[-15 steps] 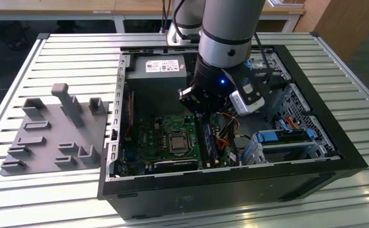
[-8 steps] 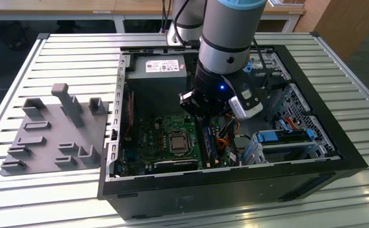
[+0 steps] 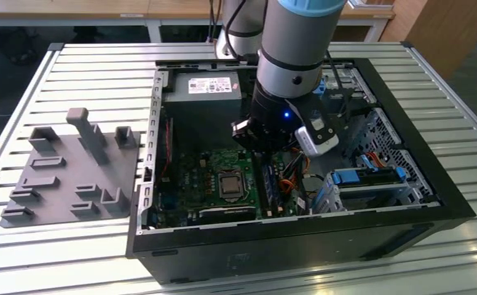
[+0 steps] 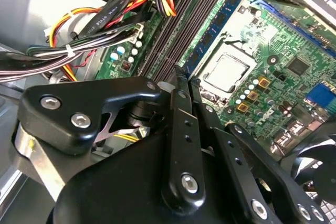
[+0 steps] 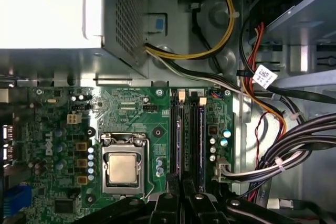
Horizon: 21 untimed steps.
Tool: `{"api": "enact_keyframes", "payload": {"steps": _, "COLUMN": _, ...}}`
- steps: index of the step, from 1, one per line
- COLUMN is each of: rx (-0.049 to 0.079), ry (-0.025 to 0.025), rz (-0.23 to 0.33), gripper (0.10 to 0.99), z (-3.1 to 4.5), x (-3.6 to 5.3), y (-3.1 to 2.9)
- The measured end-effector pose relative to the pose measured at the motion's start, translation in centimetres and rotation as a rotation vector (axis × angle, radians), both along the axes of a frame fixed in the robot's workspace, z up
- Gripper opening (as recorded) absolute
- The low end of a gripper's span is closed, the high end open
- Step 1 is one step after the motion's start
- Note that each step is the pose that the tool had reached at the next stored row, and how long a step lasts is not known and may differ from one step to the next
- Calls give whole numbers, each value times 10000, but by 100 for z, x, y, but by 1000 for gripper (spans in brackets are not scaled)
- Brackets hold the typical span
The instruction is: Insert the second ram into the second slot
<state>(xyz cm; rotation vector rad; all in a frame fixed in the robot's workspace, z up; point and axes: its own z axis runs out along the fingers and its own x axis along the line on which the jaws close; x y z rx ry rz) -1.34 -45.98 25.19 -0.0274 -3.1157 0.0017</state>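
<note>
Well, the job looks close to finished. The claw [image 4: 184, 80] hangs low inside the open computer case [image 3: 445, 195] on the slatted bench [image 3: 99, 67], its fingers drawn nearly together with nothing plainly pinched between them, the tips right at the end of the second ram [image 4: 220, 24]. That stick stands in the second slot from the CPU socket [image 5: 123, 169]; whether it is latched I cannot tell. I count four memory slots [image 5: 185, 129], two sticks I think, and one claw.
</note>
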Motion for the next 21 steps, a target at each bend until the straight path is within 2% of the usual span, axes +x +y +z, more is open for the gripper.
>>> {"api": "enact_keyframes", "payload": {"steps": 11, "rx": 14, "ry": 0, "rz": -24, "gripper": 141, "z": -199, "x": 17, "y": 34}}
{"api": "enact_keyframes", "payload": {"steps": 21, "rx": 17, "ry": -2, "rz": -24, "gripper": 141, "z": -223, "x": 17, "y": 35}}
